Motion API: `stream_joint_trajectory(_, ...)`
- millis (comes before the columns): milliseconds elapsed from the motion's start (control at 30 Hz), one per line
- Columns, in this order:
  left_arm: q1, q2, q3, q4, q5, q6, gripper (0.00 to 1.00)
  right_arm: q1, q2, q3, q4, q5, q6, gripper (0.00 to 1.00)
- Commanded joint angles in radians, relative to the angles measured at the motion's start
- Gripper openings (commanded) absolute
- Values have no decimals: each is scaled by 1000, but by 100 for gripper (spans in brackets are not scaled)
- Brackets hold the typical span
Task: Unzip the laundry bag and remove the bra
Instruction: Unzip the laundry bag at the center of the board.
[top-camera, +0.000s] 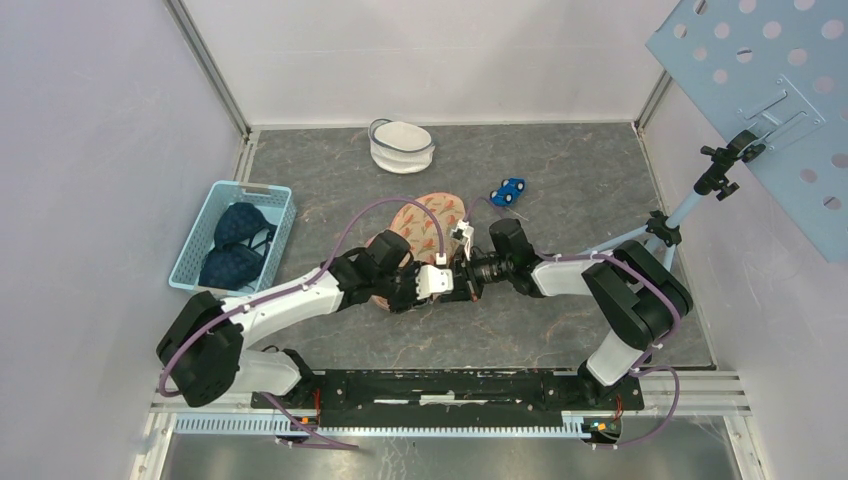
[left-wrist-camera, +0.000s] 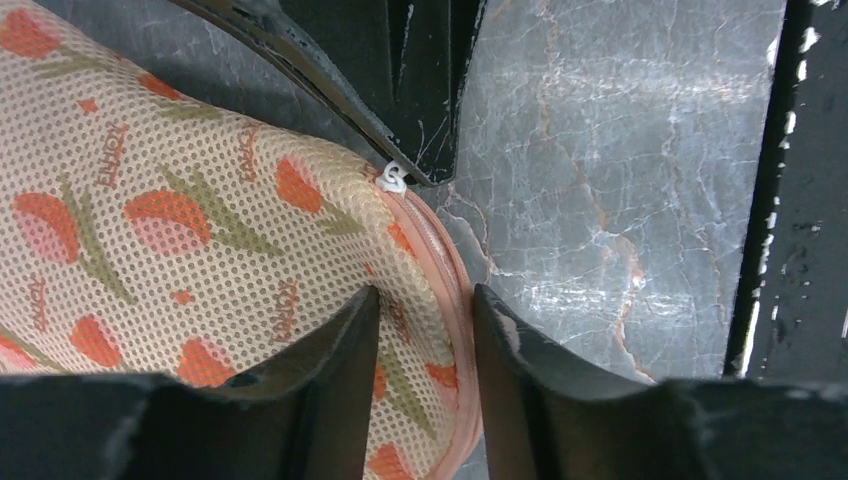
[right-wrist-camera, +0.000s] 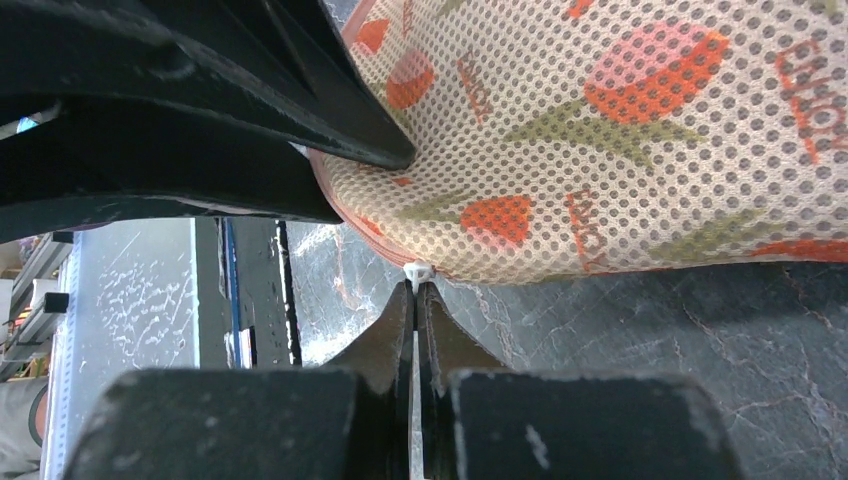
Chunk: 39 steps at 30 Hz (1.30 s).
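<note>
The left gripper (left-wrist-camera: 425, 300) is seen released, its fingers parted astride the pink zipped rim of the flower-printed mesh laundry bag (left-wrist-camera: 180, 230), which lies directly under it. The right gripper (right-wrist-camera: 415, 290) is clenched on the white zipper pull (right-wrist-camera: 418, 270) at its tips. A grey marbled table (left-wrist-camera: 600, 200) is spread beneath both. Beyond the grippers a white round pouch (top-camera: 402, 145) and a blue toy car (top-camera: 510, 191) are seen; left of them, a blue basket (top-camera: 245, 186) of dark garments (top-camera: 235, 240). White walls (top-camera: 430, 60) enclose everything.
</note>
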Motion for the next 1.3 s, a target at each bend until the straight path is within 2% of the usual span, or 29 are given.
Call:
stream_joint_trajectory(0, -16, 29, -6, 42, -54, 50, 38, -6, -14, 27, 24, -19, -11, 0)
stream_joint_trajectory(100, -17, 20, -37, 39, -69, 75, 11, -23, -9, 33, -8, -7, -43, 0)
stream_joint_trajectory(167, -19, 10, -55, 27, -63, 77, 3, -43, -3, 44, -48, 23, -80, 0)
stream_joint_trajectory(300, -22, 1, -77, 18, -57, 52, 2, -79, 19, 84, -108, 103, -148, 0)
stream_joint_trajectory(567, -26, 16, -44, 14, -50, -14, 3, -81, 69, 136, -128, 122, -148, 0)
stream_joint_trajectory(667, -25, 24, 4, -16, -22, -77, 16, -80, 76, 142, -149, 115, -166, 0)
stream_joint_trajectory(767, -8, -3, 60, -41, 35, -148, 32, -80, 90, 184, -254, 129, -230, 1)
stream_joint_trajectory(833, 18, -24, 92, -48, 73, -190, 44, -83, 87, 209, -321, 147, -286, 7)
stream_joint_trajectory(933, 96, -47, 123, -42, 115, -291, 56, -88, 69, 239, -394, 165, -338, 19)
stream_joint_trajectory(1067, 304, -81, 126, 13, 219, -492, 72, -99, 31, 251, -456, 173, -358, 45)
stream_joint_trajectory(1267, 541, -126, 74, 122, 238, -761, 77, -100, -38, 262, -471, 198, -352, 68)
